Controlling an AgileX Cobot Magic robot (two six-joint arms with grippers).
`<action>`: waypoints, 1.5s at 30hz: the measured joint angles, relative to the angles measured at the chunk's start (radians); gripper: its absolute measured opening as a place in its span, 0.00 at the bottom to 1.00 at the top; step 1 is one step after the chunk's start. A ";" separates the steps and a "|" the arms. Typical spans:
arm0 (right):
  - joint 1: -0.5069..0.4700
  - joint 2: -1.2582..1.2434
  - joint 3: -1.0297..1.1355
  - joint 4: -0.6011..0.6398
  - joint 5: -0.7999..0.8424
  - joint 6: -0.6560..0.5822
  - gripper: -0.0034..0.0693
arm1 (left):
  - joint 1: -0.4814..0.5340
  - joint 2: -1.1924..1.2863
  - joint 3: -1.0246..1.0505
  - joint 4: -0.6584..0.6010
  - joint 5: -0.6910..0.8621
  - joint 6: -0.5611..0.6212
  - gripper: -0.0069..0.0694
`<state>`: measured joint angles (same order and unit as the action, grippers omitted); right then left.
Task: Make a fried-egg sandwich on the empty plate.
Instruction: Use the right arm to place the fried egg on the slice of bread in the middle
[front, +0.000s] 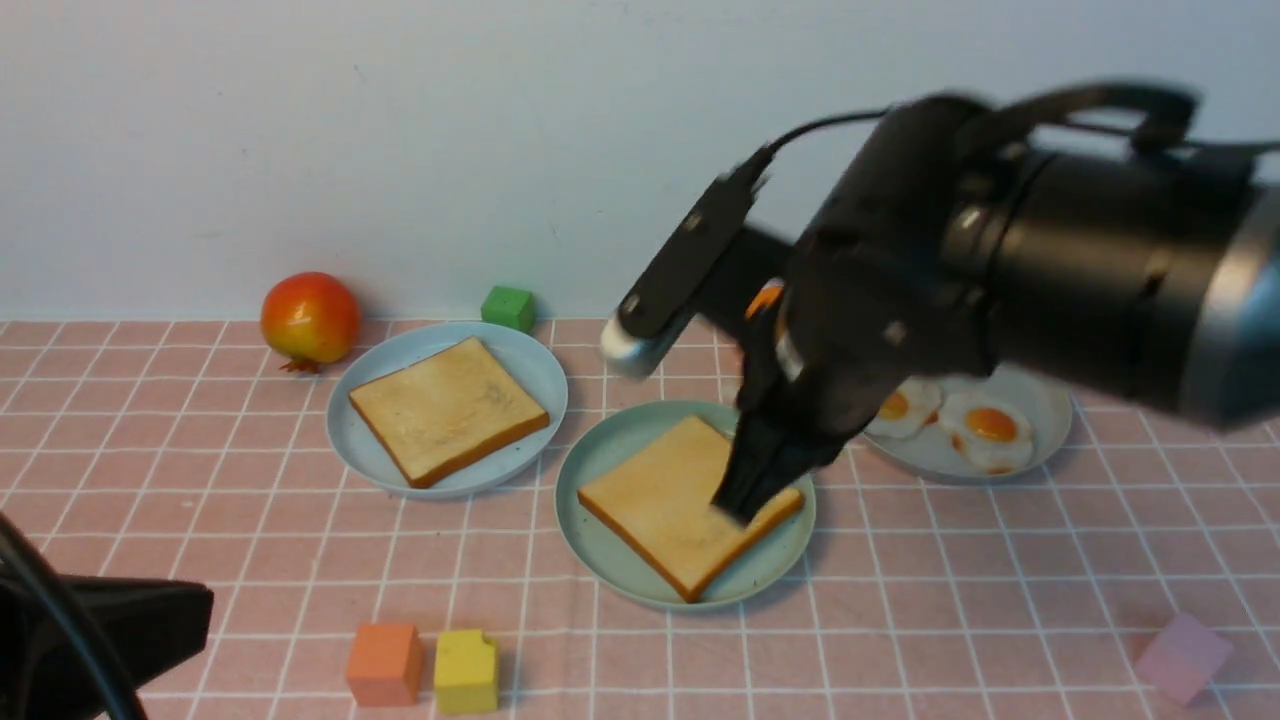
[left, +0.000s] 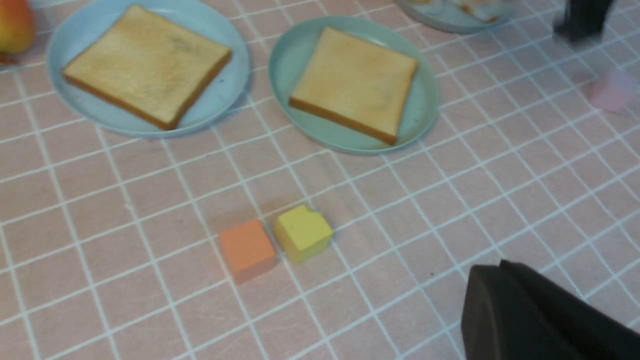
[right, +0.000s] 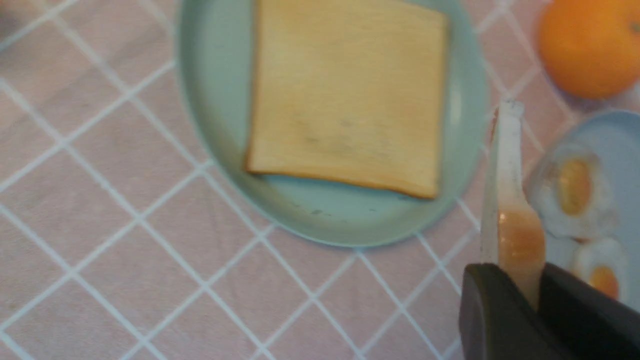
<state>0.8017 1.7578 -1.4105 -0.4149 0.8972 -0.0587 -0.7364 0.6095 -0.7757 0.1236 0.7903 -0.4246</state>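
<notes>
Wall (front: 300, 120) ahead of me: plain, pale grey-white, matte, a few faint scuffs. It meets the desk (front: 150, 480) in one straight line across the front view. Desk is covered edge to edge, as far as I see, by a pink cloth (left: 150, 280) with a thin white grid; squares even, cloth lying flat, slightly fibrous up close in my wrist views. Light is soft and even; shadows on the cloth are short and blurred.

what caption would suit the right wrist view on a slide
Right end effector grips a fried egg edge-on; a toast slice lies on the teal plate.
</notes>
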 joint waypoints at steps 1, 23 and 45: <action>0.013 0.018 0.013 -0.018 -0.016 0.010 0.19 | 0.000 0.000 0.000 0.003 0.001 -0.002 0.11; 0.024 0.255 0.023 -0.385 -0.237 0.236 0.19 | 0.000 0.000 0.000 -0.004 -0.001 -0.003 0.11; 0.055 0.117 0.023 -0.157 -0.146 0.246 0.91 | 0.000 0.001 0.000 -0.015 0.002 -0.013 0.11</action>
<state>0.8565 1.8749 -1.3874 -0.5715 0.7510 0.1874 -0.7364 0.6104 -0.7757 0.1087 0.7923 -0.4379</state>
